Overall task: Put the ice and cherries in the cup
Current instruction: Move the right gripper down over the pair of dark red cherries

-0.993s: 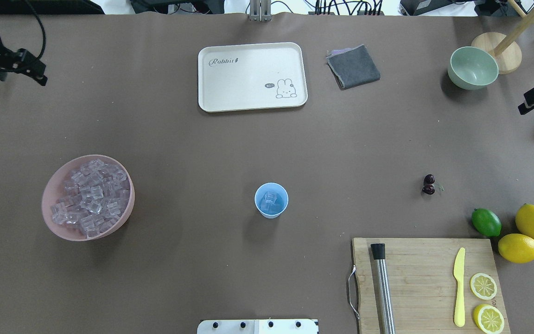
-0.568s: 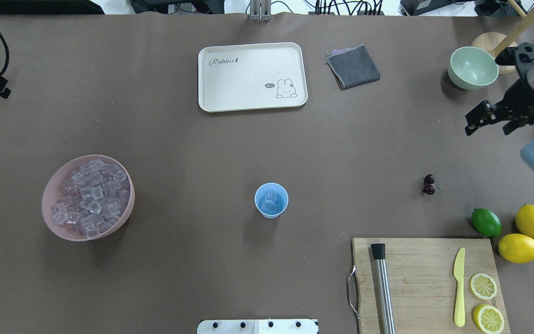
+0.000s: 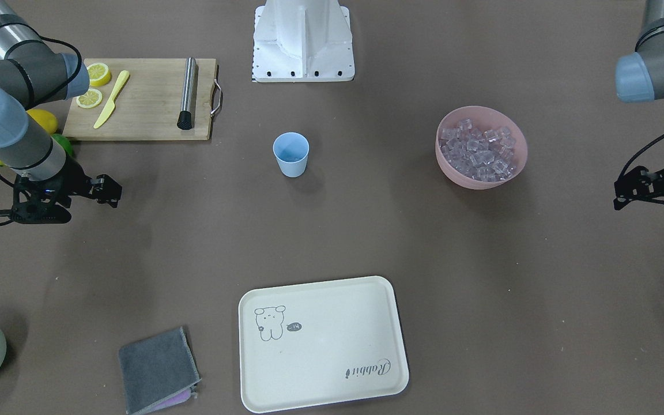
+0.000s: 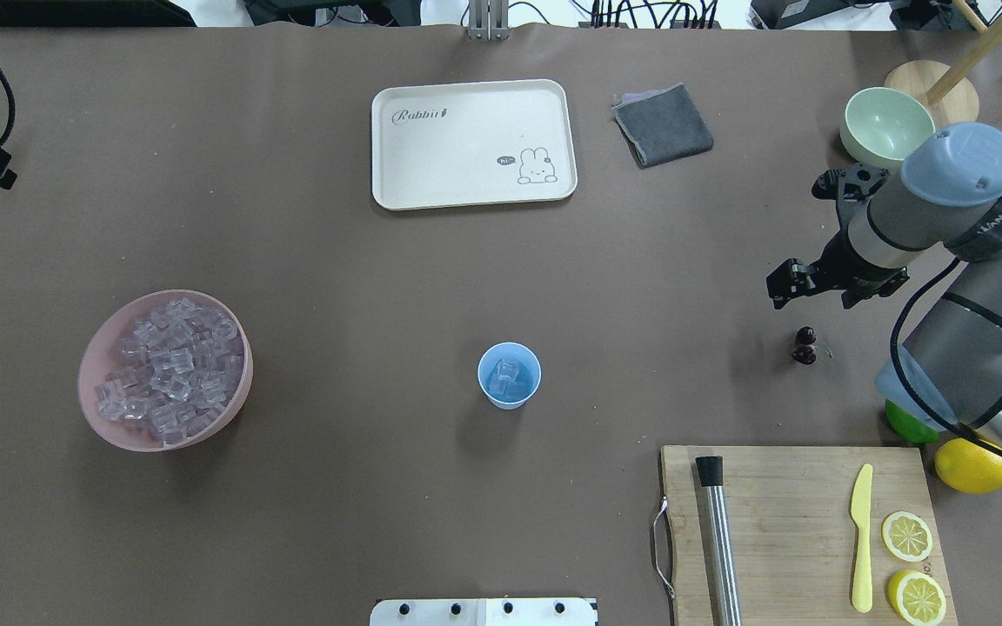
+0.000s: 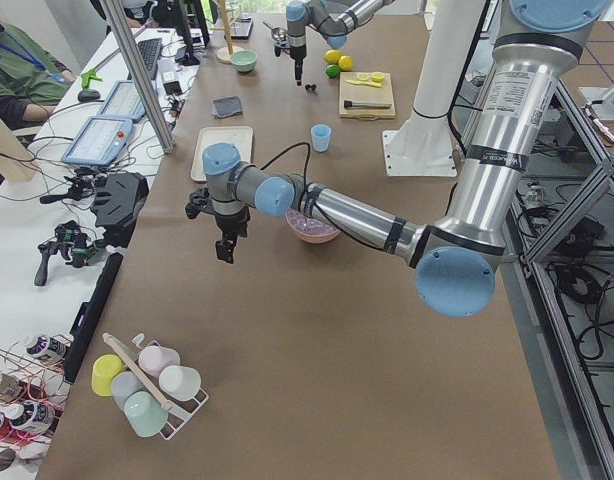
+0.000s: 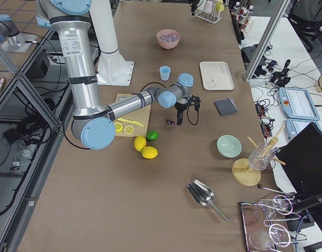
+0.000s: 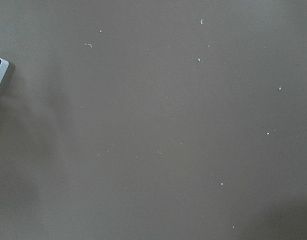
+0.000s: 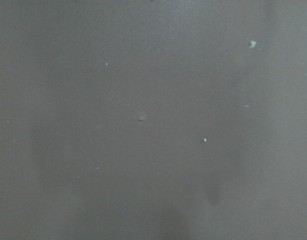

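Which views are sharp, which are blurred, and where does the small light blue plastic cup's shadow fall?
Overhead exterior: sharp, evenly lit; the small light blue plastic cup throws a faint soft shadow toward the view's bottom-left. Exterior front-facing: sharp too, soft shadow below the cup. Left wrist: crisp specks on brown table covering. Right wrist: blurred, almost featureless.

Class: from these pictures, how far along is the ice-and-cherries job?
Done: some ice sits in the cup. In hand: the right gripper, open and empty, hovers near the cherries, which lie on the table. Left: grasping the cherries and dropping them into the cup. Whether more ice is wanted, I cannot tell.
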